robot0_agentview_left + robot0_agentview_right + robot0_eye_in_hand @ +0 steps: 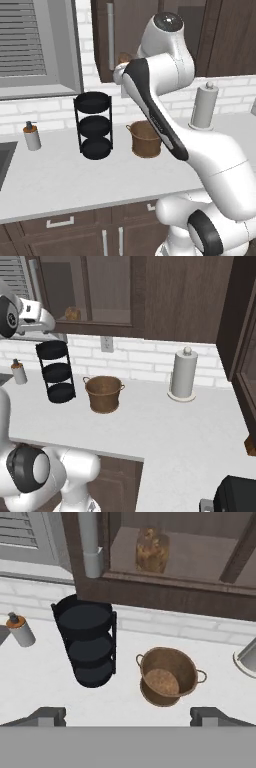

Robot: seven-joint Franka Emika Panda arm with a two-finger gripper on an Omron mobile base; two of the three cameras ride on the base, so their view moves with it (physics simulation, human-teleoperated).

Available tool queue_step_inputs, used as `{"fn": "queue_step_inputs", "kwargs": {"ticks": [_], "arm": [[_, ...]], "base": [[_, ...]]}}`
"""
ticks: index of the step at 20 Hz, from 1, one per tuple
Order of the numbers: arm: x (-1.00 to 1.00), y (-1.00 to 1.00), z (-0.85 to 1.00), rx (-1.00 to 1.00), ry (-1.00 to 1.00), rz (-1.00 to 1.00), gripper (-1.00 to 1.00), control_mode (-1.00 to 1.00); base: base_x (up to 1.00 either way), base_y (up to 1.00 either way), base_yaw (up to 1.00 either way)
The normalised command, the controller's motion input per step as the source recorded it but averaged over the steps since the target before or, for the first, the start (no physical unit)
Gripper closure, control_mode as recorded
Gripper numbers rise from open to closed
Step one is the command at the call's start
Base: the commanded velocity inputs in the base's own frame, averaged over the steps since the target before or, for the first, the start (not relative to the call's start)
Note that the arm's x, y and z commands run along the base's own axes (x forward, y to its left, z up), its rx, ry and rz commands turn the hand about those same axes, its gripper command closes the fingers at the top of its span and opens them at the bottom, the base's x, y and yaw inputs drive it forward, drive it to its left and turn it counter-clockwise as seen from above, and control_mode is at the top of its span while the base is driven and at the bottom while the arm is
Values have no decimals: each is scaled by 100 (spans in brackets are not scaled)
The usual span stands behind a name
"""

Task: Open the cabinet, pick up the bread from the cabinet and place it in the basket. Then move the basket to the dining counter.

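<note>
Golden-brown bread [152, 550] behind the cabinet [165, 587] glass.

**Layout of counter and wall cabinet**

The basket [168, 676] is set on the countertop [165, 426], just right of the three-tier rack [88, 643]; a soap bottle [20, 630] is placed further left, a paper towel holder [183, 375] well to the right; the cabinet [107, 293] is mounted above, the bread [152, 550] seen inside it behind the glass.
</note>
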Motion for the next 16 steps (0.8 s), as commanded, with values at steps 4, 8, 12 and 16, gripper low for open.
{"fn": "queue_step_inputs", "kwargs": {"ticks": [4,8,12,16], "arm": [[35,24,42,0,-13,0,-100,-100],[40,25,31,-1,-14,0,-100,-100],[34,23,29,-2,-13,0,-100,-100],[43,6,5,0,-3,0,-100,-100]], "base": [[0,0,0],[0,0,0],[0,0,0],[0,0,0]]}}
